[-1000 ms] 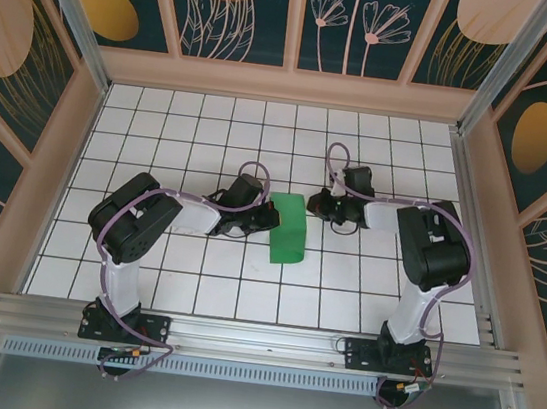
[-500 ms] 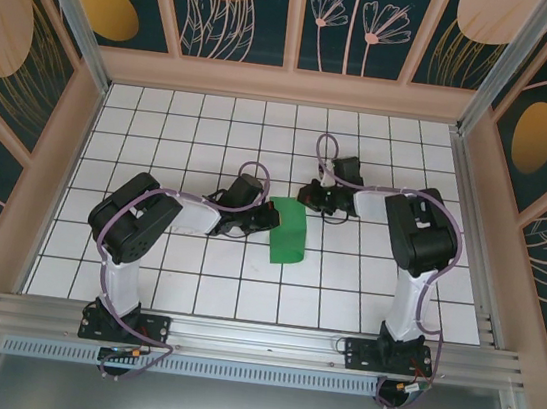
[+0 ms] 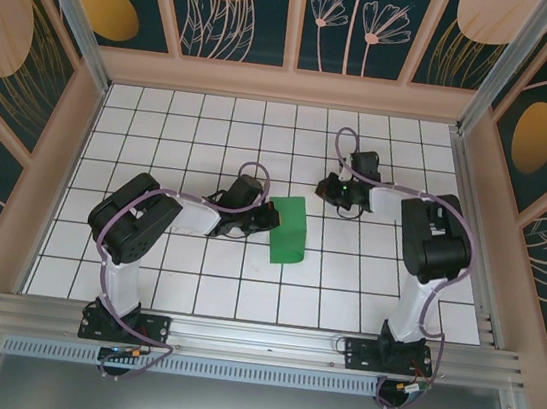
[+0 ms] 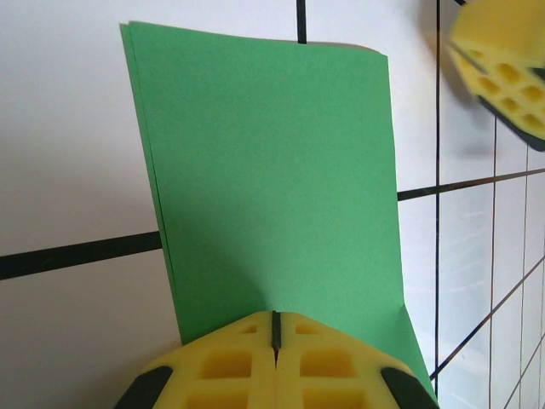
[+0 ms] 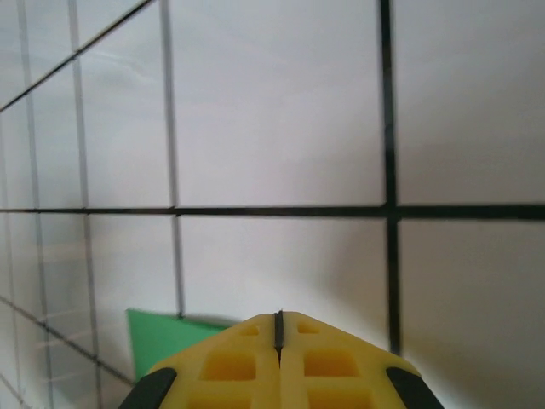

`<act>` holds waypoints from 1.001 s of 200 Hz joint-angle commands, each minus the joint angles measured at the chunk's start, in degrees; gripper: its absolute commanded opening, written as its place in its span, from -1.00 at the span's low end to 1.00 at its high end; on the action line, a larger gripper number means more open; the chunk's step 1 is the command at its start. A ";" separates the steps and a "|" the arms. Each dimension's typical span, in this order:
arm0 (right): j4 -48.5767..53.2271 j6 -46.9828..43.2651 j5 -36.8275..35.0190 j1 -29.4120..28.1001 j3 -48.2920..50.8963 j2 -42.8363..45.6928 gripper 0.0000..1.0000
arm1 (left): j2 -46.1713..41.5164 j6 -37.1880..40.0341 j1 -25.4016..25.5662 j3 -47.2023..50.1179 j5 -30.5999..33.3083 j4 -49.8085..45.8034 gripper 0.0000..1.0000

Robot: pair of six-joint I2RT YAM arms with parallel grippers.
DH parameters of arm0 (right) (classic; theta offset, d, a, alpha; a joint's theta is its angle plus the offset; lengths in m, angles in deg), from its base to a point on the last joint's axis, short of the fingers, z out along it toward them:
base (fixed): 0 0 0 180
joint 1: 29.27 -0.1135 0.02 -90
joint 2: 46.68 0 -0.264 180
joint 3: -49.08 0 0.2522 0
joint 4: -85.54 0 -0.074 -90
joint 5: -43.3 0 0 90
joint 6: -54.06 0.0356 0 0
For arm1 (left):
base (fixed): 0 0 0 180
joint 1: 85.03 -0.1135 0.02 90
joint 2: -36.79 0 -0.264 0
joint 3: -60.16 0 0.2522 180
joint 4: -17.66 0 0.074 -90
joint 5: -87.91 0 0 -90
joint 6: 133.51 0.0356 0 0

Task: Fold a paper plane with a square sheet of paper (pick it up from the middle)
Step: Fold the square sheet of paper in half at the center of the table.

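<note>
The square sheet of paper (image 3: pixel 288 229) lies on the white grid as a green rectangle folded in half, its layered edges showing in the left wrist view (image 4: pixel 272 187). My left gripper (image 3: pixel 272 216) is shut, and its closed yellow tips (image 4: pixel 274 317) rest over the paper's left edge with nothing between them. My right gripper (image 3: pixel 328 189) is shut too and hovers over bare tiles just beyond the paper's far right corner, apart from it. In the right wrist view a green corner of the paper (image 5: pixel 157 341) peeks out left of the right gripper (image 5: pixel 278 317).
A yellow finger of the right gripper (image 4: pixel 502 68) shows at the top right of the left wrist view. Wooden walls (image 3: pixel 289 86) enclose the tiled table, and an aluminium rail (image 3: pixel 256 338) runs along the near edge by the arm bases.
The right gripper swung left toward the paper's far corner, then drew back right and farther away. The left gripper and the paper have stayed put.
</note>
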 commanded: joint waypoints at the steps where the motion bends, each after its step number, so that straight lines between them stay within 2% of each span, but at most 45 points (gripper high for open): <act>1: 2.75 -0.38 1.16 -3.17 4.25 6.50 -1.00 | 6.55 1.86 -0.27 4.46 7.11 -15.64 -1.00; 39: 2.76 1.48 5.10 -7.65 12.56 11.51 -1.00 | 7.10 2.25 -0.30 4.42 7.19 -15.30 -1.00; 78: 1.91 1.72 7.00 -10.13 15.86 11.06 -1.00 | 7.96 3.14 -0.33 3.88 7.55 -15.16 -1.00; 131: 2.07 1.00 6.82 -10.63 18.90 10.42 -1.00 | 8.80 3.40 -0.28 3.85 7.80 -14.77 -1.00; 200: 6.10 1.21 5.65 -10.46 26.96 16.44 -1.00 | 9.33 3.41 -0.27 4.06 8.29 -14.18 -1.00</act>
